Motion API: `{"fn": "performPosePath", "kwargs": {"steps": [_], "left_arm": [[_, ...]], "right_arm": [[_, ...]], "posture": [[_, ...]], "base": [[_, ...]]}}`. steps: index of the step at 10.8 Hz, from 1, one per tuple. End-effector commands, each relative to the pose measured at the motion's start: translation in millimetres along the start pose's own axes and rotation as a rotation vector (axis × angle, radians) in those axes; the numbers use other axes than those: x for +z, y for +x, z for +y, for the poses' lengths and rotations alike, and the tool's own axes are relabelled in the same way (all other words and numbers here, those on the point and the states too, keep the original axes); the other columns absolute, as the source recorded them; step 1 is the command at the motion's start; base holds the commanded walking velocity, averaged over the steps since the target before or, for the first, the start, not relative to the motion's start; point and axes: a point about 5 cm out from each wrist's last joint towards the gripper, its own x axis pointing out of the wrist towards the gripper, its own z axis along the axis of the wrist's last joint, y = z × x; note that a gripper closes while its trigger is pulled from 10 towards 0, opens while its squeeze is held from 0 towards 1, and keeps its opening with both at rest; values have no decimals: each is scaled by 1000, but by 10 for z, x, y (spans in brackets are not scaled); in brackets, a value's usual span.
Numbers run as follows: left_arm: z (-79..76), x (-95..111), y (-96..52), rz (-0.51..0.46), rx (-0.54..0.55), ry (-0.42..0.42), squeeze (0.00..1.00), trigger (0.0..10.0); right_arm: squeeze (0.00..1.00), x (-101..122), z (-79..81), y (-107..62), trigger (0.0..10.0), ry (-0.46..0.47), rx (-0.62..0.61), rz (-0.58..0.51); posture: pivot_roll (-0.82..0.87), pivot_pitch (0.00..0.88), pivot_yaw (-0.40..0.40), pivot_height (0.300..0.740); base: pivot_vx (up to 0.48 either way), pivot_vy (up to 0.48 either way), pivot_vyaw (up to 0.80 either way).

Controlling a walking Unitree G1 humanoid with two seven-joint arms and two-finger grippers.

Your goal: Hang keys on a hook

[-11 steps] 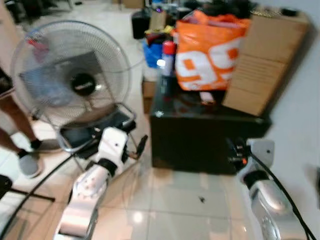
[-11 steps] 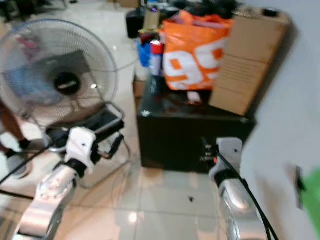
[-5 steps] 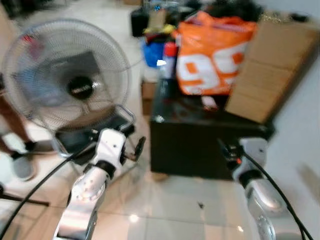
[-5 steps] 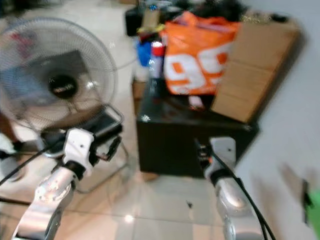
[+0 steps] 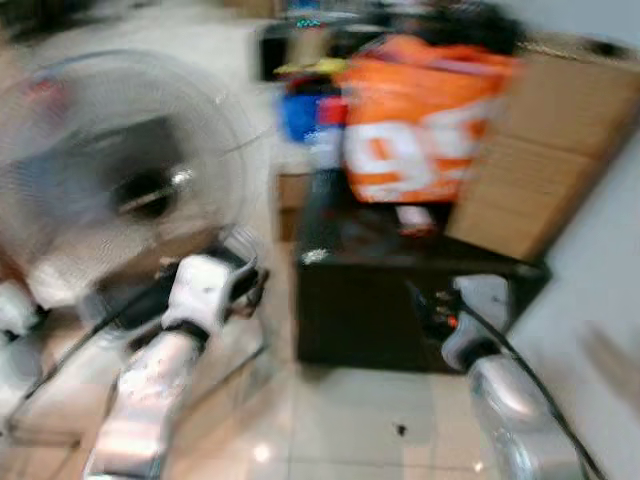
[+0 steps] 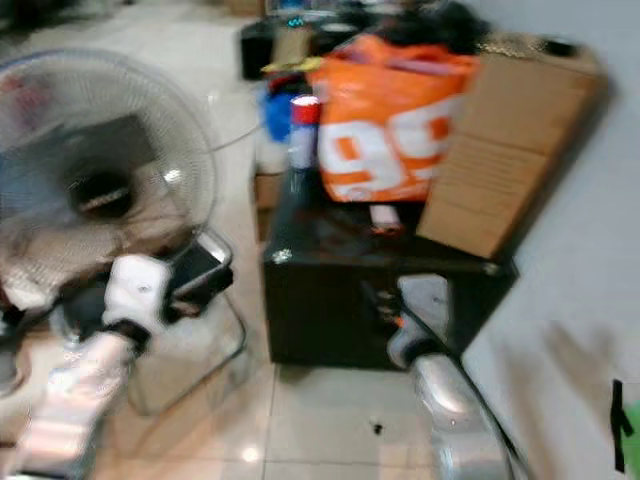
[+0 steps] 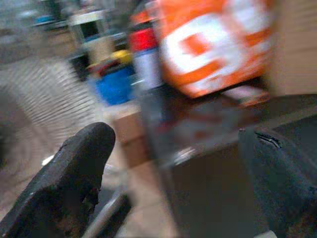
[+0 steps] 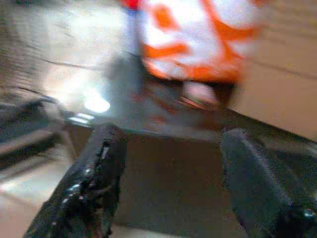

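Observation:
No keys can be made out in the blurred views. A small pale item (image 5: pixel 415 218) lies on the black cabinet (image 5: pixel 400 320) in front of the orange bag (image 5: pixel 420 120); what it is cannot be told. A dark fitting (image 6: pixel 620 400) sticks out of the white wall at the right, with something green (image 6: pixel 630 445) below it. My left gripper (image 5: pixel 252 288) is raised beside the fan and stands open (image 7: pixel 176 144), holding nothing. The right gripper (image 5: pixel 425 300) hangs in front of the cabinet's face, open too (image 8: pixel 171 139) and empty.
A large floor fan (image 5: pixel 120 180) stands at the left on a metal base. A cardboard box (image 5: pixel 540 150) leans on the cabinet beside the bag. A red-capped spray can (image 6: pixel 303 130) and clutter sit behind. A person's foot (image 5: pixel 12 305) is at the far left. Tiled floor (image 5: pixel 380 430) lies before the cabinet.
The whole picture has shifted and blurred, so the camera is moving; the cabinet sits a little nearer. Both arms keep their posture and both grippers stay open.

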Motion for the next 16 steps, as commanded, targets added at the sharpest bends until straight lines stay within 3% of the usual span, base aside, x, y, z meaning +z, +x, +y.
{"fn": "performPosePath", "kwargs": {"steps": [1,4,8,13,16], "left_arm": [[69,-17,-15,8,15,13,878,10000],[33,-20,4,1,3,2,878,10000],[24,-32,-14,3,-2,-1,871,10000],[24,-49,-38,11,-5,2,855,10000],[8,-78,-49,33,-3,36,737,10000]], "right_arm": [[1000,56,43,22,10000,2,10,-24],[1000,51,-10,6,10000,-4,-6,-11],[1000,33,-14,-2,10000,-9,-12,1],[1000,28,-10,11,10000,-16,-7,-1],[1000,26,-13,16,10000,-19,-5,5]], "posture": [[-38,0,-9,740],[-49,0,-8,740],[-49,0,-12,740],[-37,0,-19,740],[-31,0,-26,740]], "base": [[412,0,0],[428,0,0],[429,0,-800],[431,0,0],[120,0,0]]}}
